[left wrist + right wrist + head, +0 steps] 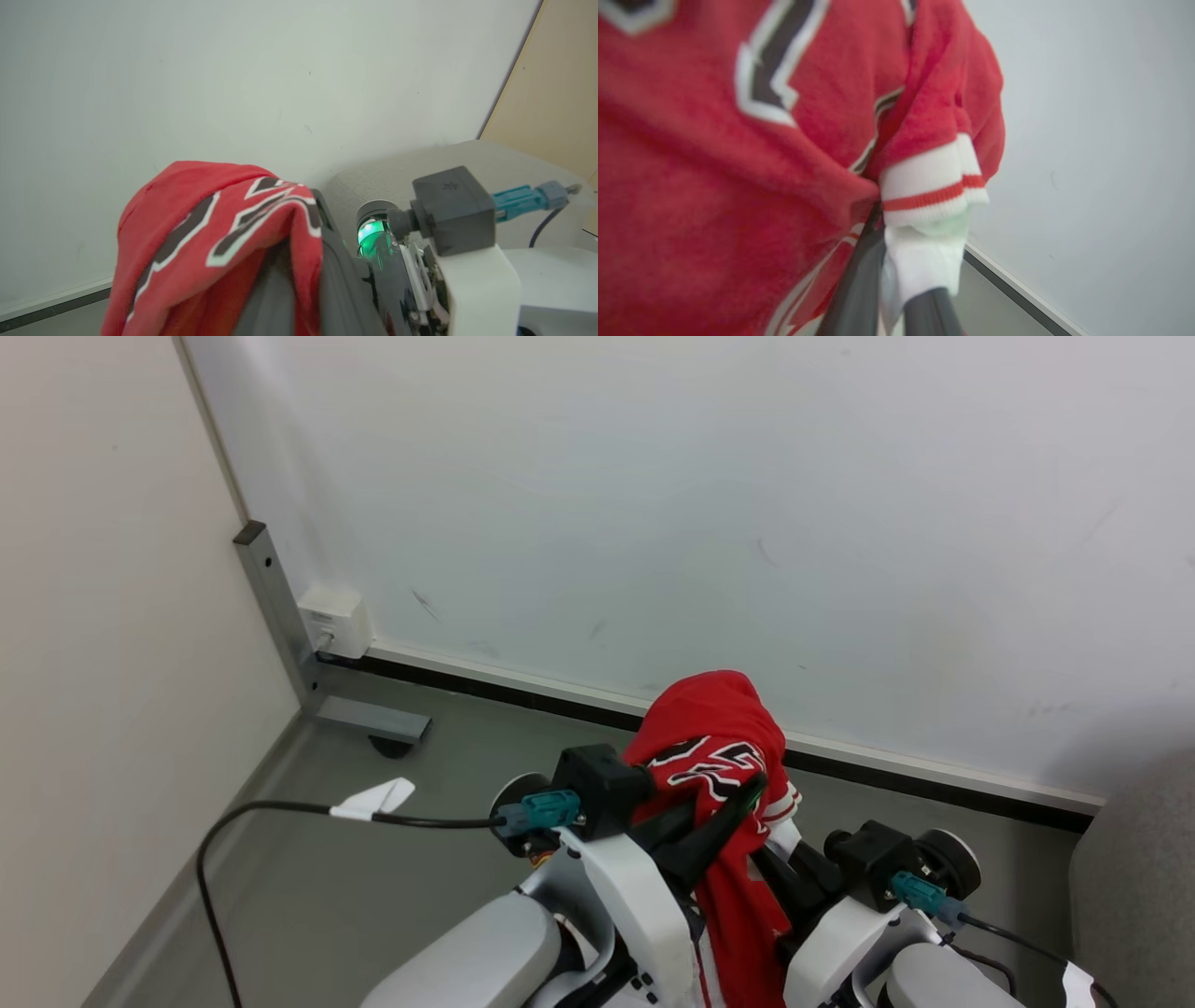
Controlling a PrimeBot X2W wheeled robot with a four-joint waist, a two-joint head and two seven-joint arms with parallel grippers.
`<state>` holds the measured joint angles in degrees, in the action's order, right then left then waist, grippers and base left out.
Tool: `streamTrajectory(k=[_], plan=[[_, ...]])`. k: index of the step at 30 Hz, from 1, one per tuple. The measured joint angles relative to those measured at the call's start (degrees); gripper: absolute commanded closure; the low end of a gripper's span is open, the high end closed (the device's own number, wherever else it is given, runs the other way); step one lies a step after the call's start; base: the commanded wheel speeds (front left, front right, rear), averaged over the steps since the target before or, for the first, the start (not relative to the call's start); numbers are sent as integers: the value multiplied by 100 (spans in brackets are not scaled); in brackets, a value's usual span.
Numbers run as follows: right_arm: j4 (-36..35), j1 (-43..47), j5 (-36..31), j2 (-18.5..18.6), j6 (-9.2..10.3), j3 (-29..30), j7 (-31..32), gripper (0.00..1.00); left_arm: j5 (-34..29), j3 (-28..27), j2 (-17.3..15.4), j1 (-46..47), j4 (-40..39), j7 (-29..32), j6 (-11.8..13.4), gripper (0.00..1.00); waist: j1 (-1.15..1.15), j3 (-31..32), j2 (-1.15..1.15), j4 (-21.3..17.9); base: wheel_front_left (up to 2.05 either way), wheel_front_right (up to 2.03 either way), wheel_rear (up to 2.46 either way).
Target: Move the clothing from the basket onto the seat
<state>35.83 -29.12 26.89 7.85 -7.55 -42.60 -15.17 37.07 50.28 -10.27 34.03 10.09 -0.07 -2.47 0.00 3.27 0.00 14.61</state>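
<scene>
The clothing (714, 737), a bright red garment with black-and-white lettering and a white cuff, hangs in the air between my two arms. My left gripper (747, 793) reaches in from the left, shut, with the red fabric draped over its dark fingers (338, 280). My right gripper (780, 868) comes from the right; its fingers (859, 284) stand close together on the white part of the clothing (924, 261). The seat (1134, 877), a grey sofa, shows at the right edge and behind my right wrist (467, 158). The basket is out of view.
A pale wall with a dark baseboard (523, 686) runs close ahead. A grey metal post with a foot (280, 616) and a white socket box (334, 619) stand in the left corner. A black cable with a white tag (373, 800) arcs over the grey floor.
</scene>
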Motion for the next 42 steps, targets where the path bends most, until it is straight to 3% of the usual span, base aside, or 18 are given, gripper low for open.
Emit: streamTrajectory(k=[16, 18, 19, 20, 21, 42], plan=[[-988, 357, -229, 225, 0, 815, 1, 100, 136, -158, -142, -166, 412, -208, 125, 100, 0, -129, 0, -472, 0, 0, 0], [-1120, 383, -268, 250, 0, 909, 2, 100, 136, -159, -145, -174, 447, -255, 131, 56, 0, -158, 0, -572, 0, 0, 0], [-1193, 389, -282, 258, 0, 964, 2, 100, 136, -164, -146, -174, 458, -276, 136, 19, 0, -171, 0, -623, 0, 0, 0], [-1259, 396, -304, 266, 0, 1009, 1, 100, 136, -163, -147, -174, 470, -303, 149, 19, 0, -185, 0, -677, 0, 0, 0], [-1317, 407, -333, 278, 0, 1053, 1, 100, 136, -167, -146, -175, 482, -314, 156, 0, 0, -199, 0, -733, 0, 0, 0], [-1960, 251, -625, 671, 0, 1828, 1, 100, 0, -151, -370, -319, 230, -680, 254, 0, 0, -433, 0, -2279, 0, 0, 0]])
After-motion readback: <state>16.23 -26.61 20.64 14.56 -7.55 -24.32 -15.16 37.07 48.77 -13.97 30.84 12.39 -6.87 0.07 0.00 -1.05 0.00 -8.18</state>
